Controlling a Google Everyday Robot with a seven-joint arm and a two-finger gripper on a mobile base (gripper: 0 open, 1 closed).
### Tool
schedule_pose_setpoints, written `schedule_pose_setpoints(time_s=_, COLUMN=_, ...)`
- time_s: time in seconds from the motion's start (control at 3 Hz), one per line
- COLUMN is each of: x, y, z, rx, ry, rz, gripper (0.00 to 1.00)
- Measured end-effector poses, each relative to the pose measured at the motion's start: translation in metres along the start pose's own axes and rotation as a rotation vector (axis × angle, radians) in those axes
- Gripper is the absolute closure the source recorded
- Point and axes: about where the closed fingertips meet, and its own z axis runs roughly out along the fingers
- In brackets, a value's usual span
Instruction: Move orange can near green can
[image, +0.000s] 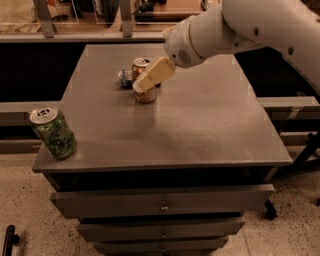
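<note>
The orange can (146, 95) stands upright at the back middle of the grey table (200, 130). My gripper (144, 83) is at the can, with its cream part slanting across the can's front and hiding its middle. The white arm reaches in from the upper right. The green can (54, 133) stands upright at the table's front left corner, far from the orange can and the gripper.
A blue and silver can (125, 78) lies just left of and behind the orange can. The table has drawers (162, 205) below its front edge. A dark rail and shelves run behind the table.
</note>
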Motion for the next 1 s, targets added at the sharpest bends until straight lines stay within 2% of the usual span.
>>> schedule_pose_setpoints(time_s=0.33, x=-0.003, y=-0.010, z=0.014, rx=0.031, ry=-0.159, rz=0.080, gripper=0.00)
schedule_pose_setpoints(time_s=0.67, x=-0.005, y=-0.020, z=0.027, rx=0.073, ry=-0.263, rz=0.107, gripper=0.00)
schedule_pose_setpoints(time_s=1.0, x=0.002, y=-0.022, z=0.042, rx=0.092, ry=-0.312, rz=0.135, gripper=0.00)
